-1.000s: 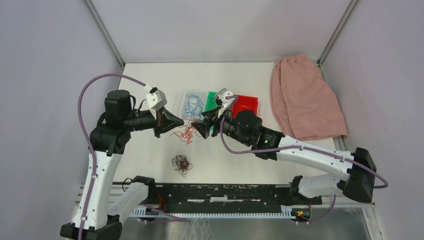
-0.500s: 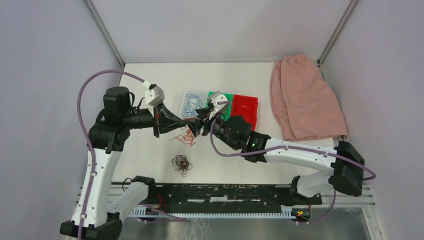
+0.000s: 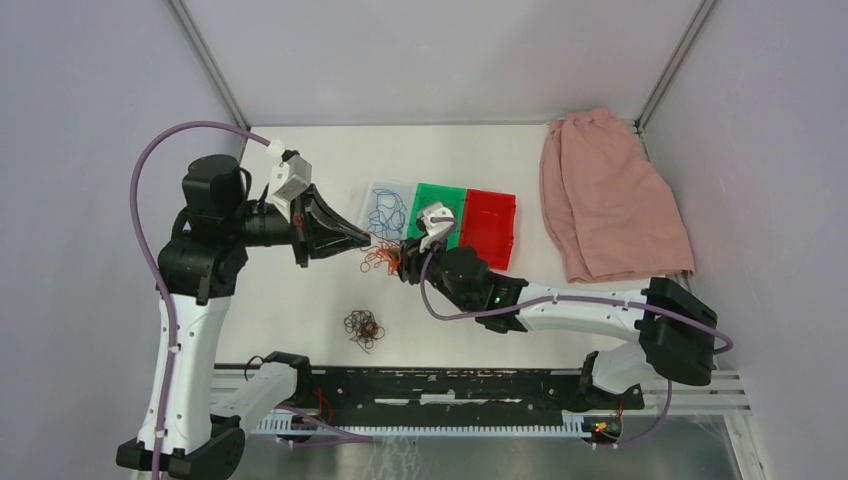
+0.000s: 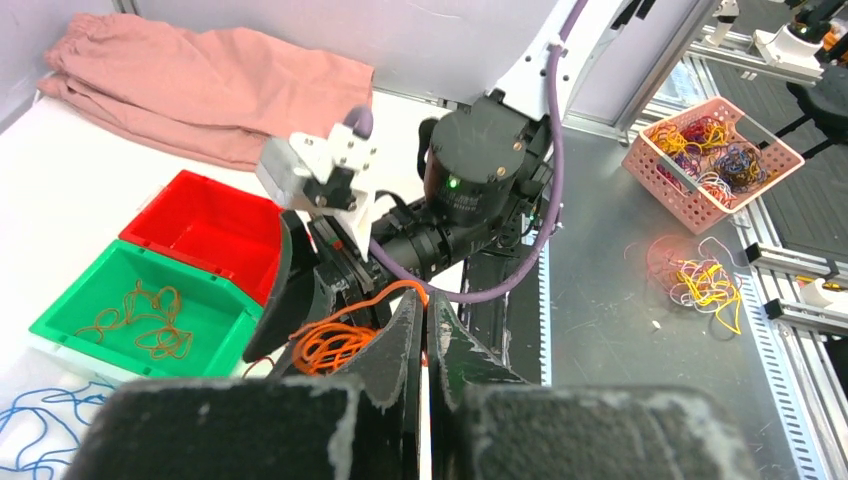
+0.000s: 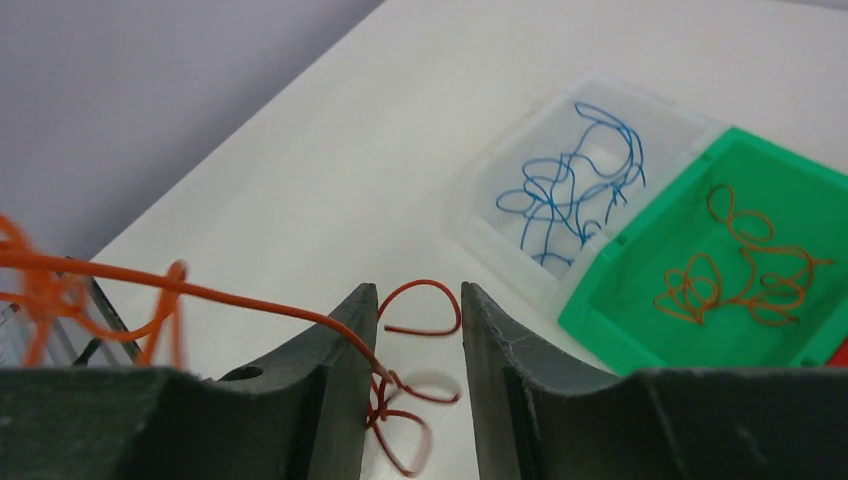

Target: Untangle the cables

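The cables lie in separate lots. An orange-red tangle hangs between the two grippers, and a dark brown bunch rests on the table nearer the arm bases. Blue cables fill a clear bin. My left gripper is shut on an orange strand, with the orange tangle hanging just beyond its tips. My right gripper stands open around red loops hanging between its fingers. The orange strand crosses its left finger.
A green bin holding orange-brown cables and a red bin stand right of the clear bin. A pink cloth lies at the back right. Off the table stands a pink basket of coloured wires.
My right gripper moved down and its jaws narrowed. My left arm moved up, pulling the orange strand with it.
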Controlling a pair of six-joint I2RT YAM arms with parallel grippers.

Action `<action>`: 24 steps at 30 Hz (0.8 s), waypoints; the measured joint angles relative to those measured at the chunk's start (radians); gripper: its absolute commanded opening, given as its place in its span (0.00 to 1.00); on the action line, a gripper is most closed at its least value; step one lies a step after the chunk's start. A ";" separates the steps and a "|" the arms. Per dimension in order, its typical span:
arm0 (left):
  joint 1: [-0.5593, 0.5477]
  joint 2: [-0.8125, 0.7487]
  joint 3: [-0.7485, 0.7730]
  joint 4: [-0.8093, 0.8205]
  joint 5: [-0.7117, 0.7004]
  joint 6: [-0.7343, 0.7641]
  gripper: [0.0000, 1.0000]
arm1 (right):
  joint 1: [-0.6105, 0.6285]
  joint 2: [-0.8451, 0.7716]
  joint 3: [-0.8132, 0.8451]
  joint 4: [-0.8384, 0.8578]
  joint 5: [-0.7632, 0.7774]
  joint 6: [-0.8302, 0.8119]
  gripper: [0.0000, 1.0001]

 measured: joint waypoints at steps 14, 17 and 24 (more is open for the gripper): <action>0.000 0.040 0.193 0.005 0.000 -0.032 0.03 | -0.003 -0.150 -0.225 -0.011 0.082 0.118 0.43; 0.000 0.048 0.239 0.011 -0.014 -0.031 0.03 | -0.003 -0.180 -0.256 -0.025 0.092 0.136 0.49; 0.000 0.076 0.370 0.034 -0.092 -0.031 0.03 | -0.005 -0.227 -0.338 -0.054 0.106 0.189 0.52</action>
